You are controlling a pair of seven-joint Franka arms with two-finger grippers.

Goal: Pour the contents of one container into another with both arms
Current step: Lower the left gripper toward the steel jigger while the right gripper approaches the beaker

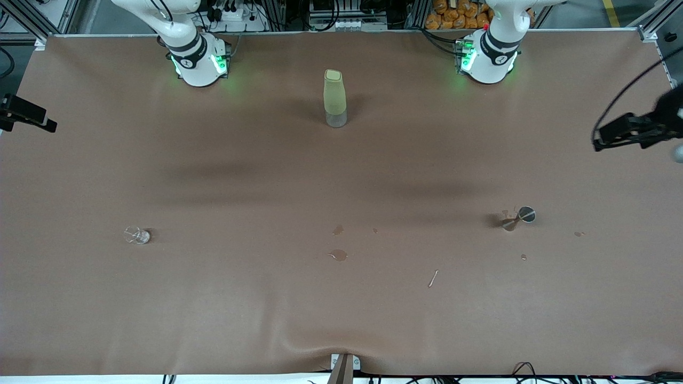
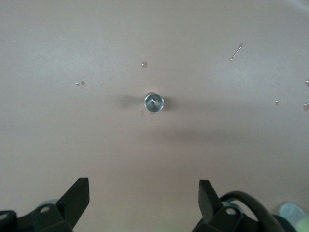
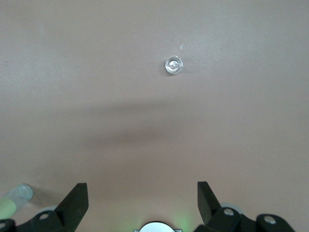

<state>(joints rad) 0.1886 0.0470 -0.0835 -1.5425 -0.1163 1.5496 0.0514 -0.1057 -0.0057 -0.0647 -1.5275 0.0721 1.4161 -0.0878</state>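
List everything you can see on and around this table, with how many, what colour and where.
Bottle: one, pale green with a clear base, upright between the two arm bases.
Small glass: one, clear, toward the right arm's end, nearer the front camera than the bottle.
Metal jigger: one, silver, toward the left arm's end.
Spill spots: several, brownish, mid-table, nearer the front camera than the bottle.
Thin stick: one, pale, nearer the front camera than the jigger.
Table cover: one, brown.
Left claw: black, open, high over the jigger.
Right claw: black, open, high over the glass.
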